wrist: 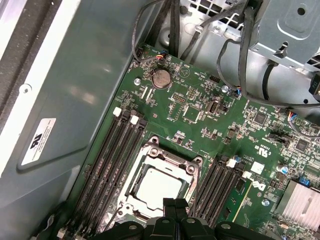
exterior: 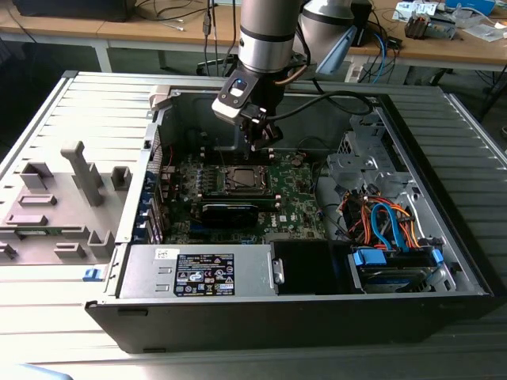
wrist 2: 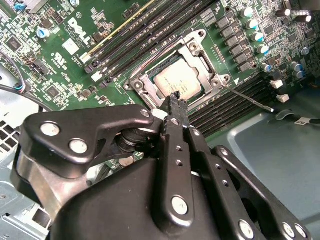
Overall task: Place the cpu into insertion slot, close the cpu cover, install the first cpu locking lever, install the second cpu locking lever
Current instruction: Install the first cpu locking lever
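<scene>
- Over the motherboard [wrist: 200, 110], inside the open computer case [exterior: 444, 261], the cpu [wrist 2: 177, 82] lies flat in the insertion slot [wrist 2: 140, 85], with the cpu cover [wrist 2: 197, 48] lowered around it.
- The fingers [wrist 2: 177, 106] are pressed together and hold nothing — their tips are just above the cover's edge.
- The chip is probably light and fragile. The locking lever [wrist 2: 250, 98] looks like thin, springy wire, best caught near its free end.
- Room is tight — memory slots [wrist 2: 150, 35] flank the socket, and a ribbed grey table [exterior: 467, 142] carries the case.

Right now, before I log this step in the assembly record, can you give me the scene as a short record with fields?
setting: open computer case, motherboard exposed
chip: the cpu sits in the insertion slot, metal top showing
cover: the cpu cover lies flat, framing the chip
lever: one thin lever juts away from the socket, apparently unlatched
arm: the gripper is shut, nothing seen in it, tips just above the cover's edge
</scene>
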Motion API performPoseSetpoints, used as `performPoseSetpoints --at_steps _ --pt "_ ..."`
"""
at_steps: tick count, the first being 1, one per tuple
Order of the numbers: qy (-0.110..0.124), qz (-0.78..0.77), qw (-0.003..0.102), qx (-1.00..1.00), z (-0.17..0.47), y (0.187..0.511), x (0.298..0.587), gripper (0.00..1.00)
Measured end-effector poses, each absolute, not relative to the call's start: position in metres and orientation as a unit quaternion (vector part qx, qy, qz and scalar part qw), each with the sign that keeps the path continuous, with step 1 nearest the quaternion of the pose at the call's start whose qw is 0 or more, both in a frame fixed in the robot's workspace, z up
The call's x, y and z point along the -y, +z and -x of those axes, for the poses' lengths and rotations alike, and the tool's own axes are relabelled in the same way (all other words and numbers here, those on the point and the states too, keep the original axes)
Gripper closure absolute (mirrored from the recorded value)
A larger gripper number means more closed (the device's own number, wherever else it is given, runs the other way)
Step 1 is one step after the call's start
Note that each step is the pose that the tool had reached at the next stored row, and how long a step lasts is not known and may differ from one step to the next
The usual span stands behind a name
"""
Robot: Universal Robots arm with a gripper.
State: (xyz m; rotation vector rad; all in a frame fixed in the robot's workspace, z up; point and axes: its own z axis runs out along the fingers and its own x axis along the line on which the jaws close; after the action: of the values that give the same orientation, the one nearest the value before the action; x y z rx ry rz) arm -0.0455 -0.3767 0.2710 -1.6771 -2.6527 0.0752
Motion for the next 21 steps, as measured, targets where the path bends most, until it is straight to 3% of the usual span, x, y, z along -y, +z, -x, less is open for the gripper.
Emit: performPoseSetpoints --at_steps 21 --pt "0.024 0.526 0.001 0.850 0.0455 0.2710 0.3767 0.89"
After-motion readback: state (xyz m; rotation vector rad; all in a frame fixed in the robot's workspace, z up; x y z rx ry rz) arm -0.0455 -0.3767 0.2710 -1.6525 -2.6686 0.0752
